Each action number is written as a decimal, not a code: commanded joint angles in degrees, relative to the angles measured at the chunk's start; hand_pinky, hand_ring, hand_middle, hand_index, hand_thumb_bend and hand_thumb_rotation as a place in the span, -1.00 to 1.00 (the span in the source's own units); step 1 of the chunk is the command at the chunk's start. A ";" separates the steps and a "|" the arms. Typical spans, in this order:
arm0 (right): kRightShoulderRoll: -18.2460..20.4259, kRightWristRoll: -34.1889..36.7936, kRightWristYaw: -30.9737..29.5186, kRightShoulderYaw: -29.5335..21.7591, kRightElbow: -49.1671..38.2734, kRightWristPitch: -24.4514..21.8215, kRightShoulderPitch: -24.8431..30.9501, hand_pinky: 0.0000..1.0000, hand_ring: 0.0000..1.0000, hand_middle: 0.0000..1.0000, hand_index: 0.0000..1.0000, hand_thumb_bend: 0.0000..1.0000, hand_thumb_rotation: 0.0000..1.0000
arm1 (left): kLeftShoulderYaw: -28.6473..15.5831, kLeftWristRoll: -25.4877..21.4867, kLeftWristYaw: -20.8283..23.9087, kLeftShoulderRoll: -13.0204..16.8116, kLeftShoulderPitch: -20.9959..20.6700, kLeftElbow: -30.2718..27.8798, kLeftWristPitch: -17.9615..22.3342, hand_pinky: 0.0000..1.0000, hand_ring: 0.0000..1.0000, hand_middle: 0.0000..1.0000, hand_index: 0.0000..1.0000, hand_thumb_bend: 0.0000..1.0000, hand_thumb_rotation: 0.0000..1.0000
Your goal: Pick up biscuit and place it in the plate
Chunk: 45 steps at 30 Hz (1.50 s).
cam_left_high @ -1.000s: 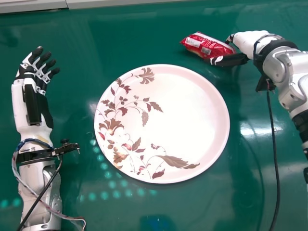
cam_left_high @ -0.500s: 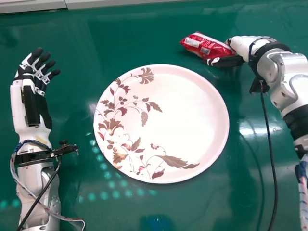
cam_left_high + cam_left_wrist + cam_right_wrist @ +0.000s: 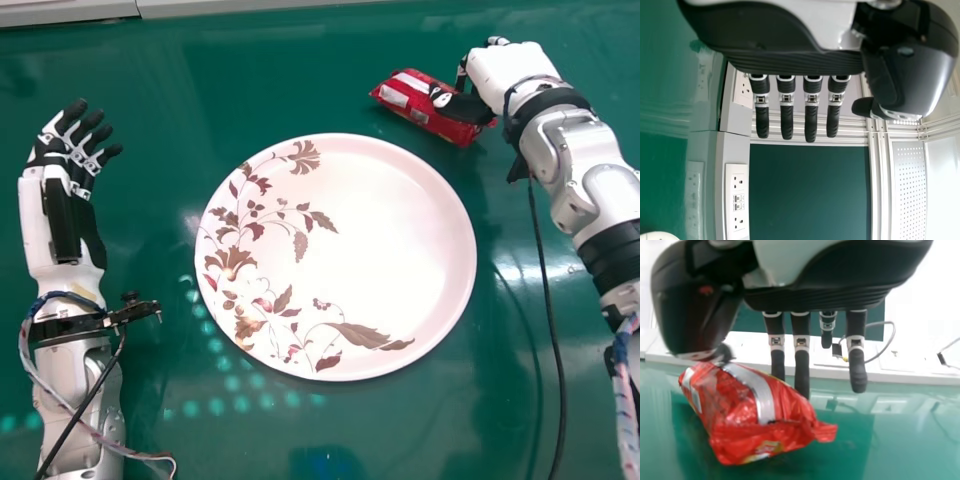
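Green and shiny, the table (image 3: 280, 60) fills most of the head view, with a pale edging (image 3: 250, 7) along its far side. On it rests one large round plate (image 3: 400, 240), cream-white, with brown and reddish leaves and flowers at its left part. The red biscuit packet (image 3: 413, 101) is beyond the plate, to the right, near the rim but apart from it. The right hand (image 3: 500, 78) is at this packet, and its thumb lies across the top. Whether the packet rests fully on the table, I cannot tell. The left hand (image 3: 67, 148) is at the left of the plate, well apart from it, empty and widely opened.

In the left wrist view, the fingers (image 3: 811, 112) are straight and a little separated, with the thumb off to one side. Behind them are a socket panel (image 3: 736, 202) and a dark green panel (image 3: 810, 192).

In the right wrist view, the thumb touches the shiny packet. The fingers are extended, not curled around it, so the hand is wide. Behind is a thin grey cable (image 3: 894, 335).
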<state>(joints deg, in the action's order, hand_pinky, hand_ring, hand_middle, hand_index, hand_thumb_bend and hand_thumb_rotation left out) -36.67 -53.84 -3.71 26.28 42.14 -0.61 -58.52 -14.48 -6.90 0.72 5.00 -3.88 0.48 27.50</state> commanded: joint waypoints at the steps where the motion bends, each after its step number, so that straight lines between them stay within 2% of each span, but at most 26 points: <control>1: -1.18 -0.76 1.53 0.42 0.66 0.16 -0.04 -0.46 -0.21 -0.07 0.12 -0.03 -1.00 | -0.93 0.02 -0.07 0.36 1.81 1.31 0.81 0.46 0.60 0.60 0.62 -0.72 -1.00; 4: -1.35 -0.49 0.80 0.24 0.67 0.08 -0.30 -0.44 -0.20 -0.07 0.12 -0.03 -1.00 | -0.85 -0.16 -0.11 0.30 1.76 1.13 0.64 0.47 0.60 0.61 0.63 -0.74 -1.00; 5: -1.38 -0.35 0.57 0.09 0.55 0.01 -0.32 -0.41 -0.18 -0.03 0.06 -0.02 -1.00 | -0.84 -0.39 -0.28 0.30 1.68 1.21 0.71 0.48 0.61 0.61 0.63 -0.74 -1.00; 7: -1.59 -0.38 0.08 0.10 0.29 -0.09 -0.38 -0.63 -0.18 0.00 -0.02 0.02 -1.00 | -0.79 -0.31 -0.07 0.15 1.72 0.83 0.46 0.48 0.61 0.61 0.63 -0.74 -1.00; 10: -1.71 -0.57 -0.29 0.16 -0.11 -0.49 -0.42 -0.71 -0.18 0.01 -0.04 0.03 -1.00 | -0.88 0.07 0.17 0.24 1.59 0.86 0.53 0.42 0.59 0.60 0.61 -0.74 -1.00; 14: -1.30 0.53 -1.00 -0.57 -0.21 -1.03 -0.48 -0.68 -0.18 0.01 -0.03 0.03 -1.00 | -0.99 -0.03 0.26 0.29 1.46 0.80 0.40 0.43 0.58 0.60 0.61 -0.75 -1.00; 15: -1.10 1.07 -1.64 -0.79 -0.18 -1.28 -0.58 -0.69 -0.21 -0.04 0.00 0.03 -1.00 | -1.01 -0.07 0.23 0.33 1.44 0.77 0.34 0.43 0.59 0.60 0.61 -0.75 -1.00; 17: -0.82 1.71 -2.91 -0.89 -0.13 -1.91 -0.88 -0.65 -0.20 0.00 -0.02 0.03 -1.00 | -1.04 -0.23 0.08 0.42 1.41 0.78 0.34 0.45 0.60 0.62 0.62 -0.76 -1.00; 18: -0.78 1.75 -3.25 -0.83 -0.27 -2.21 -0.96 -0.60 -0.20 0.03 0.13 0.04 -1.00 | -1.05 -0.24 0.01 0.49 1.41 0.79 0.34 0.46 0.61 0.62 0.63 -0.76 -1.00; 19: -0.75 1.68 -3.66 -0.69 -0.45 -2.69 -1.04 -0.47 -0.15 0.12 0.28 0.33 -0.73 | -1.08 0.02 0.11 0.56 1.43 0.77 0.31 0.46 0.60 0.62 0.63 -0.76 -1.00; 20: -0.75 1.61 -3.83 -0.60 -0.64 -3.02 -1.07 -0.36 -0.05 0.21 0.36 0.53 -0.45 | -1.11 0.00 0.06 0.60 1.48 0.79 0.28 0.45 0.60 0.61 0.63 -0.76 -1.00; 22: -0.76 1.81 -4.77 -0.69 -1.22 -3.78 -1.08 -0.19 0.12 0.34 0.44 0.81 -0.03 | -1.16 -0.27 -0.04 0.55 1.51 0.86 0.22 0.47 0.61 0.62 0.63 -0.75 -1.00; 24: -0.94 1.94 -5.53 -0.69 -1.61 -4.12 -1.12 0.11 0.39 0.57 0.66 0.96 0.24 | -1.20 -0.13 0.06 0.51 1.53 0.95 0.35 0.46 0.60 0.61 0.62 -0.74 -1.00; 27: -1.45 1.53 -5.59 -0.37 -1.76 -3.91 -1.21 0.28 0.55 0.74 0.79 1.00 0.47 | -1.32 -0.15 -0.22 0.67 1.40 1.59 0.89 0.46 0.61 0.62 0.62 -0.74 -1.00; 29: -1.56 1.60 -6.24 -0.50 -2.06 -4.20 -1.22 0.38 0.64 0.82 0.83 1.00 0.56 | -1.45 0.21 -0.21 0.86 1.21 2.36 1.57 0.43 0.59 0.60 0.62 -0.73 -1.00; 33: -1.62 2.51 -6.14 -1.42 -2.45 -4.29 -0.74 0.57 0.79 0.89 0.87 1.00 0.58 | -1.33 0.15 -0.07 0.69 1.37 1.93 1.00 0.43 0.58 0.59 0.61 -0.72 -1.00; 40: -1.96 2.06 -6.20 -1.59 -3.18 -4.53 -0.29 0.56 0.80 0.91 0.88 1.00 0.66 | -1.31 0.48 0.21 0.60 1.61 1.66 0.26 0.46 0.59 0.61 0.63 -0.70 -1.00; 45: -1.48 3.21 -7.33 -1.95 -2.71 -4.00 -0.73 0.63 0.83 0.93 0.91 1.00 0.70 | -1.07 0.54 0.54 0.34 1.82 1.05 -0.14 0.46 0.60 0.62 0.64 -0.69 -1.00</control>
<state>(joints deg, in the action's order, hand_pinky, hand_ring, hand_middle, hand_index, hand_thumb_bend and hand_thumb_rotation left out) -37.90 -51.43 -10.20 24.82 39.43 -4.96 -59.24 -15.10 -7.02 1.02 5.27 -3.98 0.75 27.66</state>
